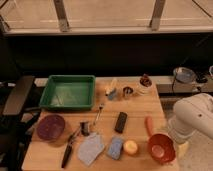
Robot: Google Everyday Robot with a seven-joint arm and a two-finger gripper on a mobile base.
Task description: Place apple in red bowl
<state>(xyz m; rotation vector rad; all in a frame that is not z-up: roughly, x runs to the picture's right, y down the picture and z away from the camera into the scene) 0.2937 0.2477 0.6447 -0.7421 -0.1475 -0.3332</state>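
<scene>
Camera view, nearest edge of the counter (135, 107): the apple (130, 146) sits free on the wood, just left of the red bowl (161, 148), which looks empty, so the transfer would be short. At the bowl's right rim, the white arm's end effector (176, 140) hangs by the counter's corner. Its opening cannot be told, and it carries no apple. Farther back lie an orange carrot-like thing (149, 125) and a green tray (67, 92), likely distractors.
</scene>
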